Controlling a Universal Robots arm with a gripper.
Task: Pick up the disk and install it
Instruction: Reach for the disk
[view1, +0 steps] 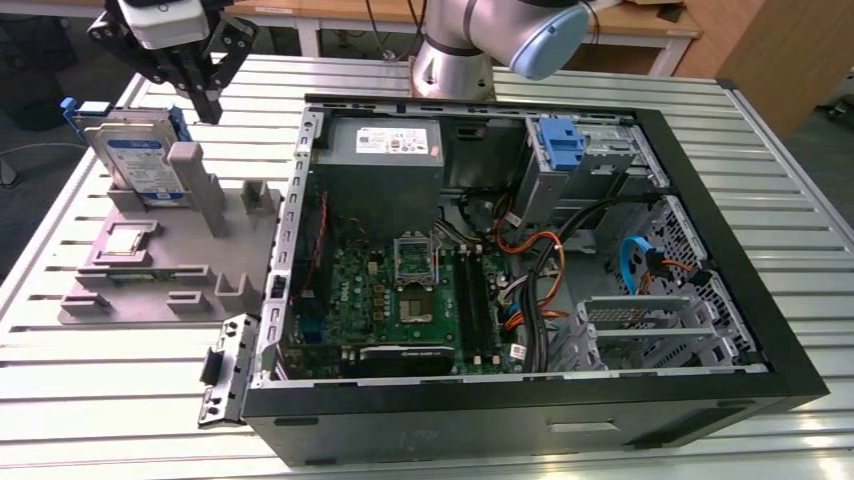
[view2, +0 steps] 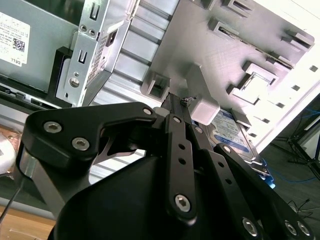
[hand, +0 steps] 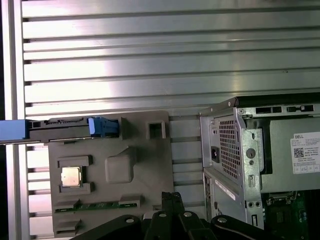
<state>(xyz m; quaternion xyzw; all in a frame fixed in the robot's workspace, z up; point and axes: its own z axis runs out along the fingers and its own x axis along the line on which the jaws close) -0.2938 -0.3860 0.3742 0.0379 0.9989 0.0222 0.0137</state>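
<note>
Near the slatted surface's (view1: 80, 400) corner the disk (view1: 134, 155) stands on edge, and the tool (view1: 208, 110) nearby, tips together and empty, could bump rather than straddle it.

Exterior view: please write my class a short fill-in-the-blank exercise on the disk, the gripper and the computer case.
1. The disk stands ___ in the grey holder.
2. The plastic frame around the disk is ___.
3. The gripper, above the holder, holds ___.
4. The computer case lies to the exterior view's ___ of the holder.

Missing words: upright; blue; nothing; right.
</note>
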